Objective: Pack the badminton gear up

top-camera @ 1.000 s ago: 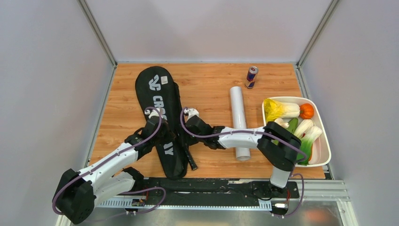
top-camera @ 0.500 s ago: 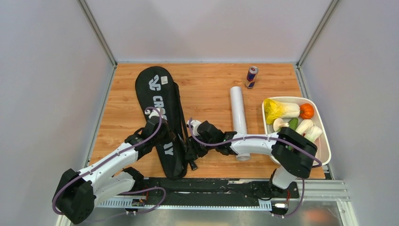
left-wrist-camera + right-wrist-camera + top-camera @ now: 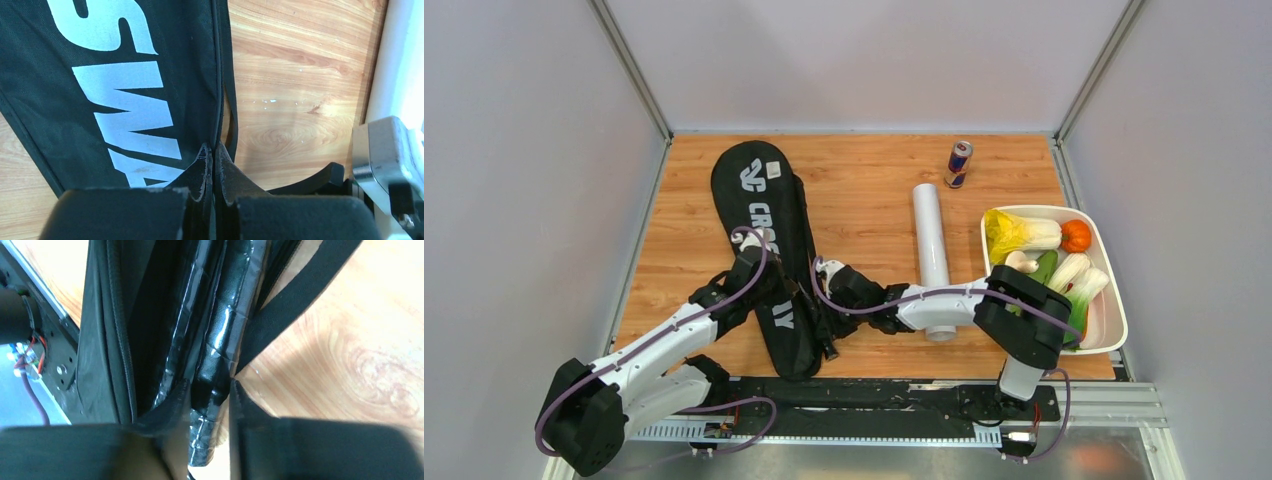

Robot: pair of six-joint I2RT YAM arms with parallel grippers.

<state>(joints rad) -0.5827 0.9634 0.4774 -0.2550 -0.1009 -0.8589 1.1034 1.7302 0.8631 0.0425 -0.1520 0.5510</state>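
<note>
The left pincer (image 3: 212, 167) is pinched tight, its two black fingers meeting on the seamed edge of the racket bag (image 3: 125, 75), right where the black cloth ends and the wood of the surface (image 3: 300, 75) begins. Beside the grip, the bag's big white letters run up the panel. The right pincer (image 3: 209, 392) is drawn narrow around a racket handle (image 3: 222, 335), a glossy black wrapped grip that lies between the fingers with one finger pressed against each side. A second shiny wrapped handle (image 3: 172, 340) lies just beside the first, further in under the cloth, and both handles show at the bag's open near end. A flat black strap (image 3: 300, 295) crosses the wood at a slant, just beside the held handle. From above, the bag lies lengthwise on the left half of the surface, its broad rounded end far from the arms and its narrow end near them. The two arms reach in towards that near part, the left from the left side and the right from the right. The white tube (image 3: 931, 250) lies flat to the right of the bag, well apart from it, with the right arm crossing over its near end. A small drink can (image 3: 959, 163) stands upright beyond the tube's far end. A white tray (image 3: 1107, 318) of vegetables sits at the right edge.
</note>
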